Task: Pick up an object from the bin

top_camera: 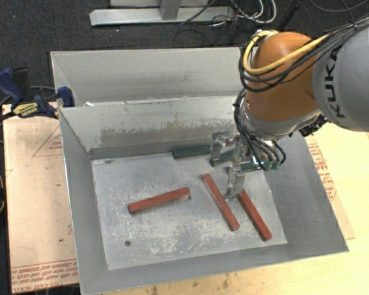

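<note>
End effector [236, 181], opening impossible to tell, hangs by the red stick [255, 217] nearest the bin's [80, 182] right wall: likely stiff, light; pinch mid-length.

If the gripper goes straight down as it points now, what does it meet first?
Probably the upper end of the rightmost red-brown stick, just below the gripper. Depth is unclear: it might instead reach the bin floor between that stick and the neighbouring red-brown stick.

Lone stick [158, 200] left of stick pair [220, 201]
</note>
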Robot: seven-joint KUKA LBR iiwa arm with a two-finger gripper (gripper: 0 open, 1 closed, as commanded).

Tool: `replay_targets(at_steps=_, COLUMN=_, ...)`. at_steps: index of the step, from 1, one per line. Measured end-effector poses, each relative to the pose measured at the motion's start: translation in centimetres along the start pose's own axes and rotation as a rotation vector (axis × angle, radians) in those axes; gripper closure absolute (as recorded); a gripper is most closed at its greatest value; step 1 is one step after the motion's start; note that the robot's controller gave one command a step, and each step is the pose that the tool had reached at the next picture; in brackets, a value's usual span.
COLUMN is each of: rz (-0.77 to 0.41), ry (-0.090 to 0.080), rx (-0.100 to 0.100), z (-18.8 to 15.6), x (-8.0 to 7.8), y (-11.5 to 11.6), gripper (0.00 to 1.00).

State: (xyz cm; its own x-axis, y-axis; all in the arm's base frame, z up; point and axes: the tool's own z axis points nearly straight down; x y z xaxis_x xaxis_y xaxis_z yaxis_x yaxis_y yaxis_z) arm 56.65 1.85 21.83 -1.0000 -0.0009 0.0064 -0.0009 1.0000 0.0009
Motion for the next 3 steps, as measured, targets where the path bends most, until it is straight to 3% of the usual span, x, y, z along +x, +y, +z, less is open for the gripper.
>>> replay_targets(at_steps=1, rz=0.073, ry=-0.001, rx=-0.002, z=15.3, x=-2.2, y=9.0, gripper=0.0)
replay_targets(at_steps=2, rz=0.037, ry=-0.012, rx=-0.001, z=11.7, x=-2.7, y=9.2, gripper=0.0)
replay_targets(at_steps=3, rz=0.037, ry=-0.01, rx=-0.002, z=11.7, x=-2.9, y=12.9, gripper=0.0)
